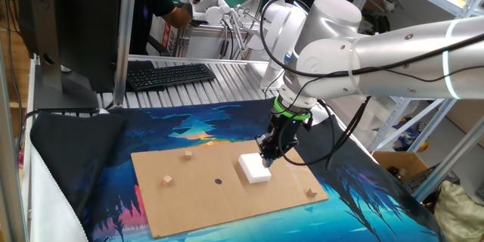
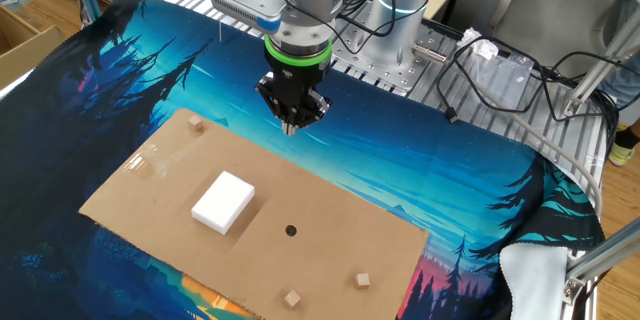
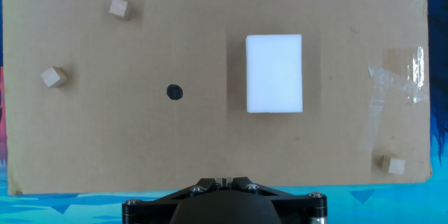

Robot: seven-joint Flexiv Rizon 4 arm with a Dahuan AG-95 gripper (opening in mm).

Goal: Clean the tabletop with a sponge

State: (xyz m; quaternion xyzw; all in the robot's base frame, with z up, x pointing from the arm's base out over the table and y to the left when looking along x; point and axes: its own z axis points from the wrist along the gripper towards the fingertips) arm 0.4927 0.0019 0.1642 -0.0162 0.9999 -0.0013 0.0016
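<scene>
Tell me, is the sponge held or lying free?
Lying free: the sponge rests flat on the cardboard board, the gripper hovering apart from it.

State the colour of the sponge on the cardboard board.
The sponge is plain white, unmarked; the hand view shows it best.

Bystanders around the work area

A blue-teal printed mat [image 1: 363,212] covers the ribbed metal table [image 1: 227,76]. Three small tan wooden cubes [image 3: 53,77] sit scattered, one at lower right in the hand view. A black keyboard [image 1: 168,74] and dark monitor [image 1: 64,23] occupy the upper left; cables [image 2: 520,70] trail at upper right.
</scene>
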